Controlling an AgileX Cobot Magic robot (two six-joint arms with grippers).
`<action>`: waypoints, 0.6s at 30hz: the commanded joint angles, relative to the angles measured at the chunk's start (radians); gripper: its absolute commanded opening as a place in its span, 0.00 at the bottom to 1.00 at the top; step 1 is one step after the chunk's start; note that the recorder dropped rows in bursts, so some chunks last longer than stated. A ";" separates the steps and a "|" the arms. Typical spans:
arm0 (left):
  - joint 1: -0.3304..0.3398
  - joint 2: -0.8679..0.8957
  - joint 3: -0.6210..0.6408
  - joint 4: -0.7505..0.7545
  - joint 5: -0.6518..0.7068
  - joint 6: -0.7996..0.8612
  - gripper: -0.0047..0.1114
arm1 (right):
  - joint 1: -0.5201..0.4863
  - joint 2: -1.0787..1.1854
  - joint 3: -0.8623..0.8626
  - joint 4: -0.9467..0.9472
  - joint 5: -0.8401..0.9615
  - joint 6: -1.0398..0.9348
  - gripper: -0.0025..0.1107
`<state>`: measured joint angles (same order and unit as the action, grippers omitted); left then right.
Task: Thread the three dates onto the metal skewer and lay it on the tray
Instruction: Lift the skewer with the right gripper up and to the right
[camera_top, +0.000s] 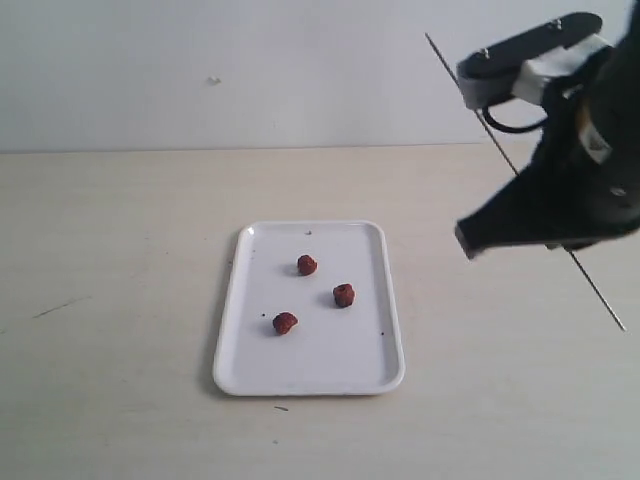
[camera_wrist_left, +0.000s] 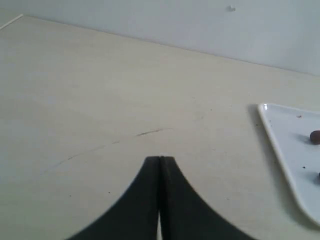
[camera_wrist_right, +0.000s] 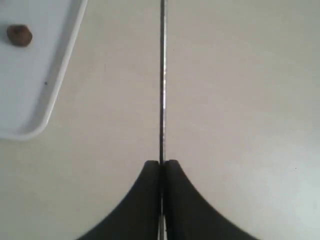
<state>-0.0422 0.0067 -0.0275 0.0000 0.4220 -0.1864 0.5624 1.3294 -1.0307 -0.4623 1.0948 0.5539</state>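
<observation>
The metal skewer (camera_wrist_right: 162, 75) is clamped slanting in the right pincer (camera_wrist_right: 161, 163), well right of the three dates (camera_top: 343, 294).

Plain off-white wall (camera_top: 250, 70) at the back, with one small grey speck (camera_top: 213, 80) on it. Pale beige matte surface (camera_top: 120, 300) below, meeting the wall in a straight edge. Short dark scratch (camera_top: 55, 308) on the surface's left part. The left wrist view also shows a faint curved line (camera_wrist_left: 85, 152). Light soft and even, shadows weak.
</observation>
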 joint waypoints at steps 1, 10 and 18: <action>0.003 -0.007 0.004 -0.008 -0.005 0.000 0.04 | -0.039 -0.138 0.125 0.103 -0.073 -0.199 0.02; 0.003 -0.007 0.004 0.054 -0.035 0.057 0.04 | -0.081 -0.277 0.168 0.250 -0.032 -0.396 0.02; 0.003 -0.007 0.004 0.076 -0.343 0.050 0.04 | -0.081 -0.277 0.168 0.452 -0.377 -0.402 0.02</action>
<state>-0.0422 0.0067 -0.0275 0.0658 0.2279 -0.1374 0.4851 1.0563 -0.8663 -0.0981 0.8577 0.1982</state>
